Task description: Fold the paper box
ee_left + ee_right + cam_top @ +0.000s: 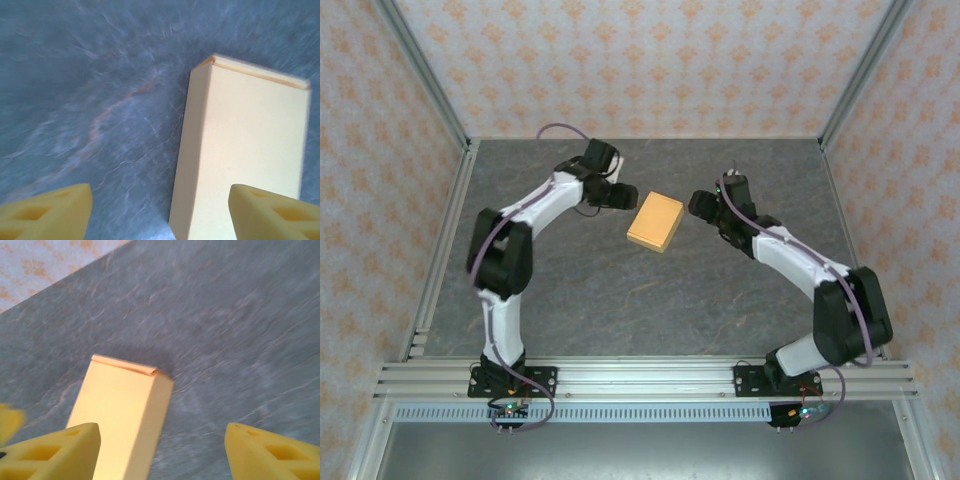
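Folded tan paper box (655, 222) (flat, closed)

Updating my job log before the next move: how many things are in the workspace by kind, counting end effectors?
paper box: 1, closed up, flat on the table
end effectors: 2, the left end effector and right end effector, both open, one on each side of the box and clear of it
Total: 3
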You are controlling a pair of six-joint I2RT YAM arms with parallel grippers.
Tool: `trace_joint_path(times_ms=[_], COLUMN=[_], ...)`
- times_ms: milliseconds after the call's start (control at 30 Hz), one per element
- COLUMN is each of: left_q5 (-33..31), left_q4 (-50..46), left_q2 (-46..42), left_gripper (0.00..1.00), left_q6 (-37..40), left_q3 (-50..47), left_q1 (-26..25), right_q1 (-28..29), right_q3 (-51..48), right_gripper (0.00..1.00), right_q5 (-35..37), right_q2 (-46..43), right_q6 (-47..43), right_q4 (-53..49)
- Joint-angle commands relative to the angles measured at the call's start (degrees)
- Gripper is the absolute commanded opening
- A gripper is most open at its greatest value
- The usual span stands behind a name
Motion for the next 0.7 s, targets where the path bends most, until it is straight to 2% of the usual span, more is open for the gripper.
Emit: trace_joint_path(times_ms=[0,100,200,267,333,400,500,600,667], left_q5=[-12.8,-23.0,-32.8,-38.6,-42.2,-45.3,-46.7,-39.9,-35.8], left_q4=[13.0,21.6,28.0,30.8,32.5,33.3,38.4,47.6,52.2], left_q2=[-14.4,-26.0,-36.5,-42.8,-47.6,-51.0,-52.0,-49.8,-46.4], left_gripper=[0.76,0.83,0.99,1.0,1.0,1.0,1.0,1.0,1.0], left_q6=[-2.0,-2.2,-0.7,0.5,1.5,2.0,8.0,11.7,11.6], left_q3=[-12.0,-26.0,-37.6,-43.6,-48.3,-51.8,-57.1,-62.7,-64.7], left_q1=[0.7,0.7,0.8,1.3,2.2,3.9,6.4,9.6,11.4], right_q1=[-0.1,-0.1,-0.5,-1.2,-2.6,-4.8,-8.5,-11.6,-12.8], right_q3=[-2.0,-5.0,-9.1,-11.9,-15.2,-19.1,-25.5,-32.5,-34.3], right_gripper=[0.73,0.84,0.91,0.98,0.99,0.99,0.99,0.99,0.99], right_q5=[16.4,28.1,37.8,42.5,44.6,44.7,39.9,33.5,30.2], right_q2=[-6.0,-10.5,-13.2,-14.0,-14.0,-15.8,-15.5,-14.7,-12.0], right_q6=[-10.3,-14.1,-17.3,-18.5,-19.7,-21.0,-22.7,-25.9,-26.5], right_q4=[-7.3,-6.4,-2.1,1.4,5.8,11.5,21.6,34.8,38.8])
